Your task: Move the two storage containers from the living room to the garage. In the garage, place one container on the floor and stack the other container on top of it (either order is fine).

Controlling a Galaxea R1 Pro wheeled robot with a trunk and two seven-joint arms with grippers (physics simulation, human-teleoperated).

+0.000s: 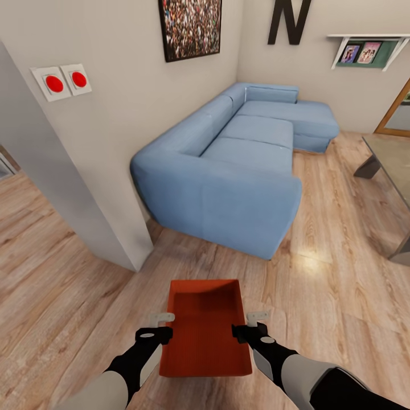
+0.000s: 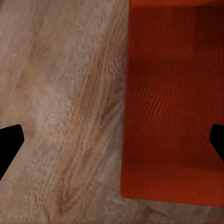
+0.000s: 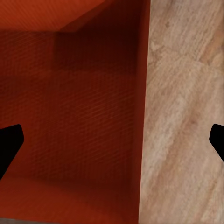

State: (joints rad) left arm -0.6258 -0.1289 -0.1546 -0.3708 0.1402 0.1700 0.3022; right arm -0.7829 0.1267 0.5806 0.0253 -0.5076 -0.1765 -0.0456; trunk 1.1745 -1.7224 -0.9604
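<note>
Head view: orange container (image 1: 205,336) sits betw. the two tools, left tool (image 1: 160,326) at its left long wall, right tool (image 1: 250,323) at its right wall, long axis running straight away from robot, arms abt equally near. Both wrist views show each tool's fingers spread wide astride a wall; contact not discernible. Beyond: wood-plank floor (image 1: 68,296), blue sofa (image 1: 239,165), living room wall (image 1: 114,102).

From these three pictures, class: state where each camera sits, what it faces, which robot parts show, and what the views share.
Head view: high, facing down at sofa; both arms, left gripper, right gripper flank the storage container.
Left wrist view: above the container's wall, fingertips astride it.
Right wrist view: above the opposite wall, fingertips astride.
Shared: container, wood-plank floor.
</note>
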